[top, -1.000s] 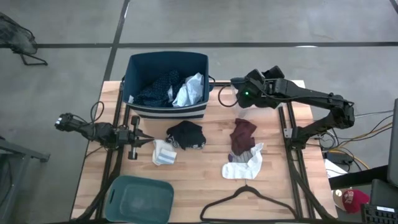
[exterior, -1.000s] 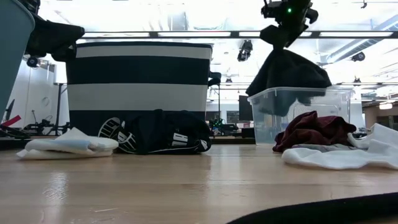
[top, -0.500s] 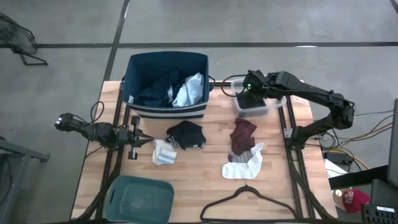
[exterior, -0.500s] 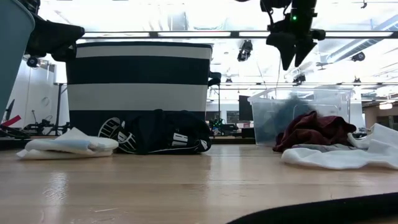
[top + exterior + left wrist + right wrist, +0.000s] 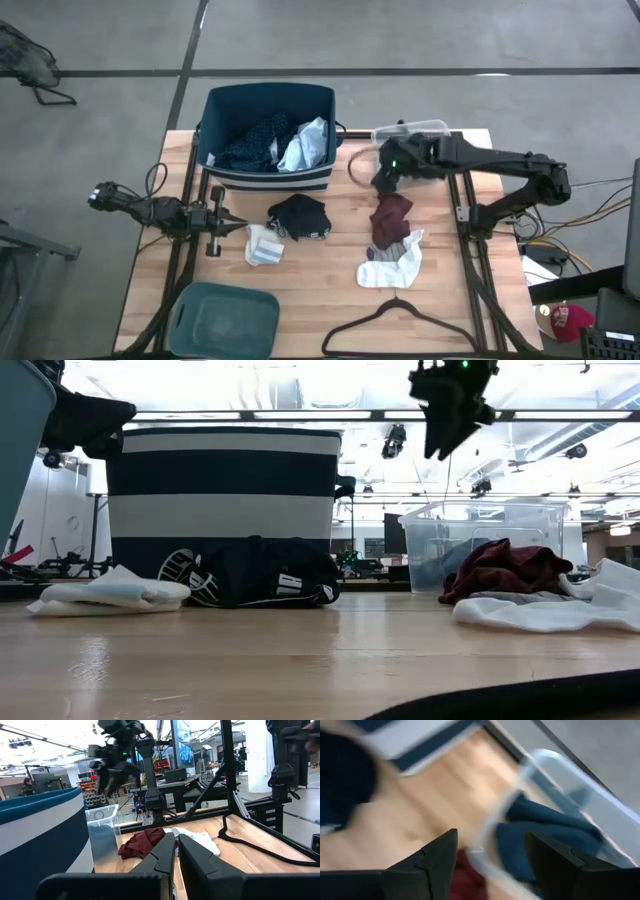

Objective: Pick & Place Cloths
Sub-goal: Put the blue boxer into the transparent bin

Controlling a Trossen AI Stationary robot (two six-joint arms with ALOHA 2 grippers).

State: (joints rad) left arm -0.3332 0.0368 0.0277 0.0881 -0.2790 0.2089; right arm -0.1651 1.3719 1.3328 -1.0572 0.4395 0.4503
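My right gripper [image 5: 384,181] hangs open and empty above the table, between the clear tub [image 5: 412,128] and the maroon piece [image 5: 391,214]; the low view shows it high up [image 5: 447,432]. A dark blue cloth [image 5: 546,831] lies inside the clear tub. The maroon piece rests on the wood with a white sock [image 5: 394,263] at its near side. A black piece [image 5: 300,216] and a white-grey sock [image 5: 264,246] lie mid-table. My left gripper [image 5: 241,228] waits shut at the left, high over the table.
A navy striped tub [image 5: 268,172] at the far edge holds a navy patterned piece and a light blue-grey shirt [image 5: 305,146]. A teal tub [image 5: 225,318] sits at the near left corner. A thin black hanger [image 5: 398,318] lies at the near edge.
My right gripper held a dark cloth hanging over the clear tub, then opened and let it go; the cloth fell into the tub. The open gripper has since swung away from the tub toward the near edge, to above the maroon piece's far end.
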